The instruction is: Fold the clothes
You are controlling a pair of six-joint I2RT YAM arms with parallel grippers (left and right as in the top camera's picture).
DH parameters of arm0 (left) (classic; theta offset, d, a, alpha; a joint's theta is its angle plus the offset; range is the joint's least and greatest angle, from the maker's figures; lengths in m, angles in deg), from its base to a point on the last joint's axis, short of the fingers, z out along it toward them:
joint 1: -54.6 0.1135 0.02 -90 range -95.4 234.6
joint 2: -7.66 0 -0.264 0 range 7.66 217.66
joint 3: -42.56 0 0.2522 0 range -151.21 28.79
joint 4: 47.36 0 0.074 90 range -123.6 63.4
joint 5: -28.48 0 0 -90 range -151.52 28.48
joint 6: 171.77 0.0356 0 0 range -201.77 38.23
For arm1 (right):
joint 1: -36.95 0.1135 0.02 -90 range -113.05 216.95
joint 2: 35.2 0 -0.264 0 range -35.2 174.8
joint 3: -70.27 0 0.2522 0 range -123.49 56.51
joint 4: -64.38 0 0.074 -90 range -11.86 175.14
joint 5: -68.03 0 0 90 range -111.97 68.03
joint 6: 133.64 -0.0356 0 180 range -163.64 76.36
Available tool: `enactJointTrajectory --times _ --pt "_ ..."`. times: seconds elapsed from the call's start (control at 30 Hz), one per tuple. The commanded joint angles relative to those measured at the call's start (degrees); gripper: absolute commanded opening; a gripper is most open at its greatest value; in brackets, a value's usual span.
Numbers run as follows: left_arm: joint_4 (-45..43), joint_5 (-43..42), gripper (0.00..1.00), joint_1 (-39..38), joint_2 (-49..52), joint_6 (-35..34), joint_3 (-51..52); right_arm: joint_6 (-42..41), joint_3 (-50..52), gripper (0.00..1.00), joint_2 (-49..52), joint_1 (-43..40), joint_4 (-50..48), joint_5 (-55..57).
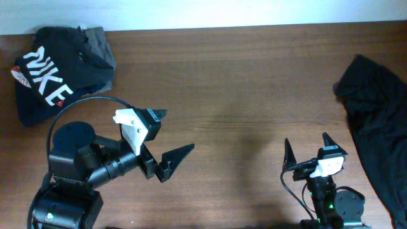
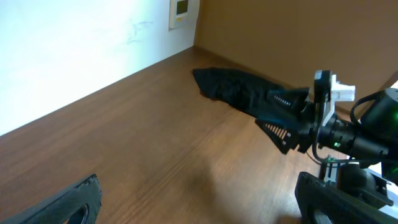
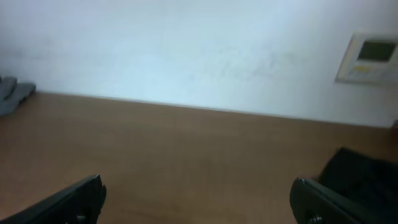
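The right claw [image 1: 306, 142], spread empty like the left claw [image 1: 176, 131], sat nearer the black garment [image 1: 378, 121] stretched lengthwise along its right.

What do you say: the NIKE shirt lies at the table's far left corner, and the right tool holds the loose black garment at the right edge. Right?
No. The overhead view shows the right tool open and empty, apart from the loose black garment. The NIKE shirt is placed as said.
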Motion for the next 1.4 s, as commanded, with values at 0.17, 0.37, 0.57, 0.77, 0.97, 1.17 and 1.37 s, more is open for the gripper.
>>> enactJointTrajectory --times 0.17,0.37,0.57,0.77,0.97,1.17,1.37 --pt "0.37 0.24 0.99 -0.28 0.00 -0.68 0.13 -1.57 2.75 0.99 -0.70 -0.39 -8.39 2.95" --pt "0.37 0.22 0.99 -0.28 0.00 -0.70 0.13 -4.44 7.37 0.99 -0.70 -0.35 -13.62 2.95" --pt "0.39 0.22 0.99 -0.28 0.04 -0.70 0.13 -4.44 9.16 0.99 -0.70 -0.35 -15.34 3.21" --pt "0.37 0.22 0.99 -0.28 0.04 -0.70 0.13 -4.42 9.16 0.99 -0.70 -0.39 -8.39 3.39" --pt "0.37 0.24 0.99 -0.28 0.04 -0.68 0.13 -4.42 9.16 0.99 -0.70 -0.39 -4.92 4.00" --pt "0.37 0.22 0.99 -0.28 0.04 -0.68 0.13 -4.42 9.16 0.99 -0.66 -0.39 -4.92 4.02" --pt "0.37 0.22 0.99 -0.28 0.04 -0.68 0.13 -4.42 9.16 0.99 -0.66 -0.39 -4.92 4.02"
